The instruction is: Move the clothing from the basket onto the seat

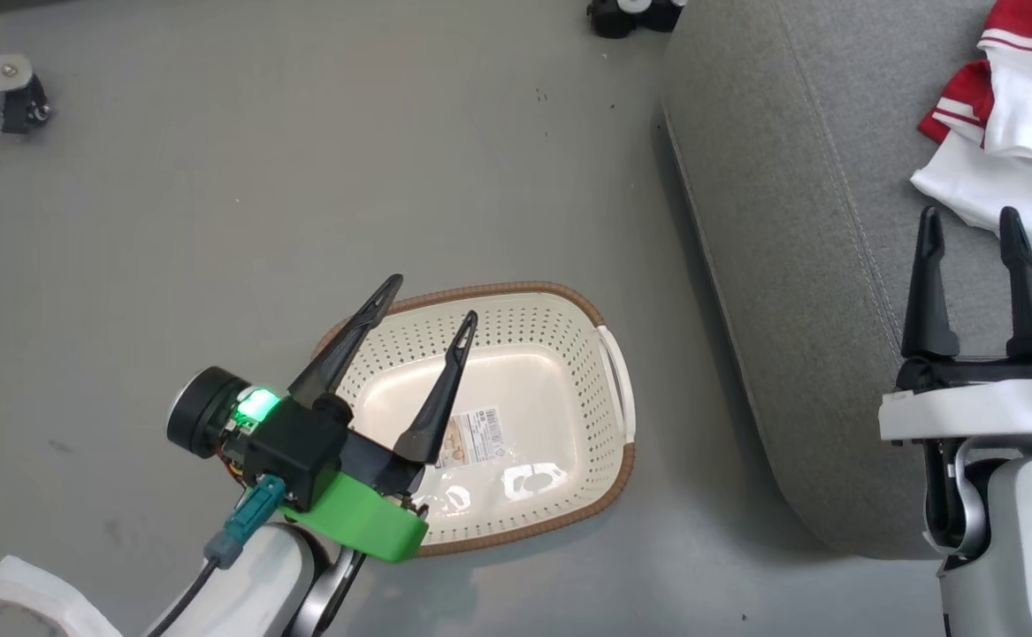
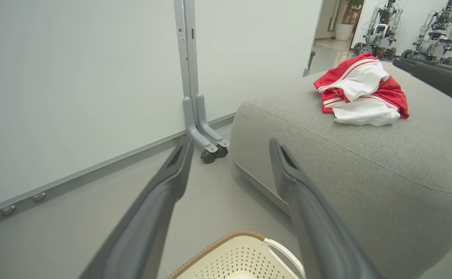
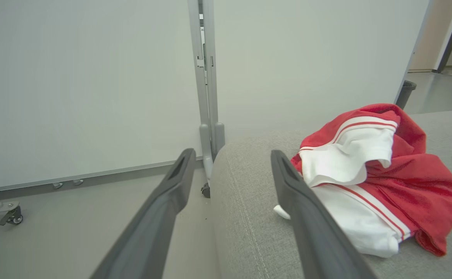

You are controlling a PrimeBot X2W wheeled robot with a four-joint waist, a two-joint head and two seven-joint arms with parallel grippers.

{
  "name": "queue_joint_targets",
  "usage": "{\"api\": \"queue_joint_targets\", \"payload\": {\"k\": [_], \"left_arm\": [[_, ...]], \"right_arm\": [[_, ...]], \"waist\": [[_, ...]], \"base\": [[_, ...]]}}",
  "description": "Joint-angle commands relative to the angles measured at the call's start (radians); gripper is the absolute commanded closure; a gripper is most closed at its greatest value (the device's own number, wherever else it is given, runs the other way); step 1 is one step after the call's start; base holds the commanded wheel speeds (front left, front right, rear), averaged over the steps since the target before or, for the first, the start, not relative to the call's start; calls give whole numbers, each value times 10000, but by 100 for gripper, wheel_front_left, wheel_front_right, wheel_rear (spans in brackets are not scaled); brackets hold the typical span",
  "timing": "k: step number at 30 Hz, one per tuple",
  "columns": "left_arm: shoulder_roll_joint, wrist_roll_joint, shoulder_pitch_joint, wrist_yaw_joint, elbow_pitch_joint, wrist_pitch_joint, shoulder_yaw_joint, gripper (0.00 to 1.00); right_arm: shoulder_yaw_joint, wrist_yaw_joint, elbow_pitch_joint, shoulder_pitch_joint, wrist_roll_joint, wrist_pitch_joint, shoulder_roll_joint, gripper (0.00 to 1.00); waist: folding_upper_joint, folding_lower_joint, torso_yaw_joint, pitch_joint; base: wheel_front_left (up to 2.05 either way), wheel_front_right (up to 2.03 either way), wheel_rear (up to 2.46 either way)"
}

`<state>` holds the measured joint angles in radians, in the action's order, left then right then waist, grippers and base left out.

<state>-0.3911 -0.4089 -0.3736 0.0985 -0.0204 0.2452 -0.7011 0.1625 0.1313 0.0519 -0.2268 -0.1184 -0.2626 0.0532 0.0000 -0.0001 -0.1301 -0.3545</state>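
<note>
1. Clothing (image 1: 1020, 133): a red and white kit, crumpled in one heap on the grey seat (image 1: 790, 221), toward its far right in the head view. White lining is turned outward and red stripes run along the trim. No print is legible.
2. From my right wrist the heap (image 3: 377, 182) lies just beyond and to the right of my right jaws, resting on the cushion (image 3: 249, 217).
3. Right jaws: parted moderately, gripping nothing, poised above the seat's near part with tips just short of the clothing.
4. Basket (image 1: 516, 287): cream and perforated with a brown rim, it stands on the grey floor (image 1: 215, 221) just left of the seat. A label sticker (image 1: 477, 438) shows on its bare bottom.
5. Left jaws: spread wide, gripping nothing, hanging over the basket's left side and angled toward the seat.
6. Left wrist view: basket rim (image 2: 218, 244) below, seat (image 2: 365, 166) ahead, clothing (image 2: 361, 93) on top of it, and a white partition (image 2: 74, 97) on castors behind.
</note>
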Motion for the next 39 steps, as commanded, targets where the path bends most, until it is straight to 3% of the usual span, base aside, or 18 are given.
{"api": "queue_joint_targets", "payload": {"k": [1, 8, 16, 18, 24, 30, 39], "left_arm": [[52, -47, 218, 97, 137, 81, 135, 0], [430, -235, 717, 459, 650, 212, 1353, 0], [1022, 323, 1656, 410, 722, 187, 3294, 0], [1295, 539, 2069, 248, 781, 188, 4048, 0], [1691, 949, 2764, -307, 914, 187, 5099, 0], [1998, 1477, 3264, -908, 1094, 189, 5548, 0], [2398, 2005, 3867, -1417, 1320, 190, 5983, 0]], "right_arm": [[-111, -10, -126, 227, 87, -28, 11, 0], [-783, -10, -514, 730, -73, 58, -15, 0], [-1056, -9, -759, 1174, 96, 307, -18, 0], [-1064, -10, -841, 1424, 190, 395, -9, 0], [-1112, -10, -1012, 1881, 283, 588, -15, 0], [-1150, -10, -1162, 2393, 234, 734, -17, 0], [-1180, -10, -1208, 3233, -32, 920, -16, 0]], "waist": [[0, 1, 516, 495], [0, 1, 1156, 965], [0, 1, 1816, 1434], [0, 1, 2021, 1671], [0, 1, 2189, 2081], [0, 1, 2115, 2369], [0, 1, 2015, 2888]], "base": [[0, 0, 0], [0, 0, 0], [0, 0, 0], [0, 0, 0], [0, 0, 0], [0, 0, 0], [0, 0, 0]]}}
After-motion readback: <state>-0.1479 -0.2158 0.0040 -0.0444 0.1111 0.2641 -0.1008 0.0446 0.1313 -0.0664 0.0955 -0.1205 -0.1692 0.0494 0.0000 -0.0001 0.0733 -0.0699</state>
